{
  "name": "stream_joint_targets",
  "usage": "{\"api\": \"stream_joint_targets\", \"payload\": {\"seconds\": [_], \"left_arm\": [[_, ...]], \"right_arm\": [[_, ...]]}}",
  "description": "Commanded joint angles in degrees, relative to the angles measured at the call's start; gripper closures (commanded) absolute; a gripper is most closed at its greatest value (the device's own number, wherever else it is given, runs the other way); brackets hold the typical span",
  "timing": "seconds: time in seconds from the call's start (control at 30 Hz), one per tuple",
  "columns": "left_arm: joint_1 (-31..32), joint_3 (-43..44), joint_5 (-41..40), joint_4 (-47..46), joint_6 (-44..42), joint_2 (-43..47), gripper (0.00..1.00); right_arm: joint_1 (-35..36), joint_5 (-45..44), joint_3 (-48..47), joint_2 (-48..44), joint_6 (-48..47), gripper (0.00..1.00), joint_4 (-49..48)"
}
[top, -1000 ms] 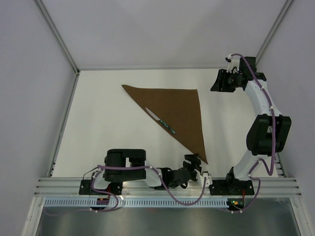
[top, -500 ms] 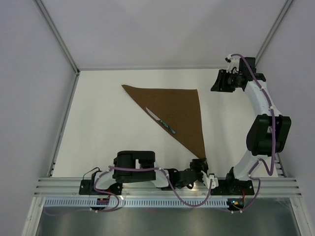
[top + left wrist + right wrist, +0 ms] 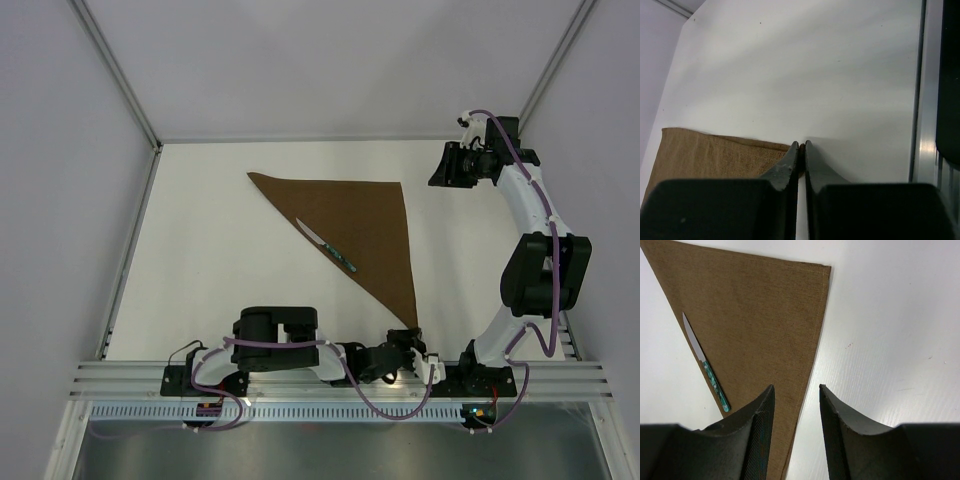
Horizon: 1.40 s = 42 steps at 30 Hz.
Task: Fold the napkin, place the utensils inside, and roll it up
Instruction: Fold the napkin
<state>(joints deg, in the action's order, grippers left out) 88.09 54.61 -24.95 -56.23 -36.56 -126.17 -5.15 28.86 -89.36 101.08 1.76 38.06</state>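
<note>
The napkin point(image 3: 365, 225) lies flat on the white table as a dark brown triangle, its sharp near corner pointing at the arm bases. The knife point(image 3: 327, 246), silver blade and teal handle, rests along the napkin's long left edge. My left gripper point(image 3: 413, 338) lies low at that near corner and is shut on the napkin's tip; in the left wrist view a sliver of brown cloth shows between the closed fingertips of my left gripper point(image 3: 801, 145). My right gripper point(image 3: 438, 168) hovers open beside the far right corner. In the right wrist view the napkin point(image 3: 750, 315) and knife point(image 3: 706, 363) lie below my right gripper point(image 3: 796, 388).
A metal rail point(image 3: 300, 375) runs along the table's near edge, just behind the left gripper, and shows in the left wrist view as the rail point(image 3: 920, 125). White walls enclose the table point(image 3: 220, 270) at the back and sides.
My left gripper slid right to the napkin's near corner and closed on its tip. The right gripper's jaws narrowed slightly; that arm stayed in place. Napkin and knife have not moved.
</note>
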Motion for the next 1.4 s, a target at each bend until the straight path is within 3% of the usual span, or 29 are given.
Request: {"api": "stream_joint_targets", "payload": {"seconds": [0.0,0.03,0.27,0.4,0.67,0.9,1.2,1.37], "left_arm": [[-0.20,1.64,1.40,1.12,-0.71,-0.75,0.93],[-0.29,1.64,1.40,1.03,-0.71,-0.48,0.98],[-1.34,2.61,1.66,3.22,2.80,2.33,0.98],[-3.54,3.74,2.10,6.03,10.16,6.97,0.98],[-13.99,4.63,7.72,16.92,28.80,14.54,0.98],[-24.36,1.03,12.64,20.63,48.48,21.84,0.98],[-37.46,-4.07,13.08,24.06,61.94,28.08,0.98],[-40.89,-4.07,12.82,25.73,64.32,28.43,0.98]], "right_arm": [[-0.21,1.28,0.07,-2.46,0.53,0.54,-1.33],[-0.21,1.37,0.07,-2.46,0.53,0.54,-1.41],[-0.21,1.55,-0.02,-2.20,0.70,0.54,-1.32],[-0.30,1.64,-0.11,-2.02,0.53,0.54,-1.24],[-0.21,2.07,-0.20,-1.76,0.70,0.54,-0.97],[-0.21,2.51,-0.29,-1.23,0.79,0.54,-0.89],[-0.21,3.13,-0.37,-0.62,1.05,0.55,-0.62],[-0.21,3.04,-0.37,-0.36,0.88,0.55,-0.62]]}}
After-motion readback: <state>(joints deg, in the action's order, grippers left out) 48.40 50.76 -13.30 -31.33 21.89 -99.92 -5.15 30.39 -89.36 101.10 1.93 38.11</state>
